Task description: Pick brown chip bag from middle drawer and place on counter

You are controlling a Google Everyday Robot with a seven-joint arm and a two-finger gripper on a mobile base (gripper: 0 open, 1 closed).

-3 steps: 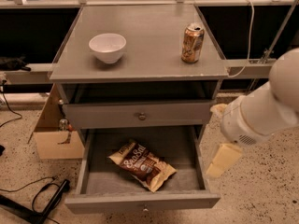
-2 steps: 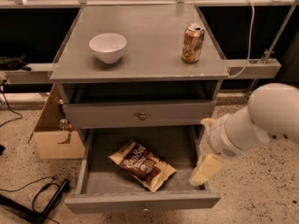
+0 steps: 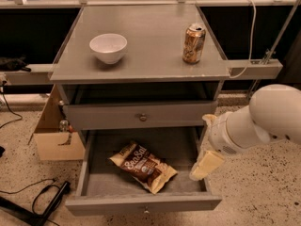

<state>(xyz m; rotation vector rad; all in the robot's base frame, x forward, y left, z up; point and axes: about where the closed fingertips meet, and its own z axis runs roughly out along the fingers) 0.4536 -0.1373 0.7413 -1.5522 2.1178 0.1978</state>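
Observation:
The brown chip bag (image 3: pixel 142 165) lies flat in the open middle drawer (image 3: pixel 141 202), slightly left of its centre, with tan ends and white lettering. The grey counter (image 3: pixel 150 51) tops the cabinet. My gripper (image 3: pixel 206 165) hangs from the white arm (image 3: pixel 263 121) at the drawer's right edge, to the right of the bag and apart from it. Both cream fingers show.
A white bowl (image 3: pixel 108 47) and a tan-and-white drink can (image 3: pixel 194 43) stand on the counter. The drawer above (image 3: pixel 141 117) is closed. A cardboard box (image 3: pixel 51 135) sits left of the cabinet. Black cables (image 3: pixel 37 199) lie on the floor at lower left.
My arm and gripper have moved left and down, from beside the cabinet's right side to over the open drawer's right edge. The bag has not moved.

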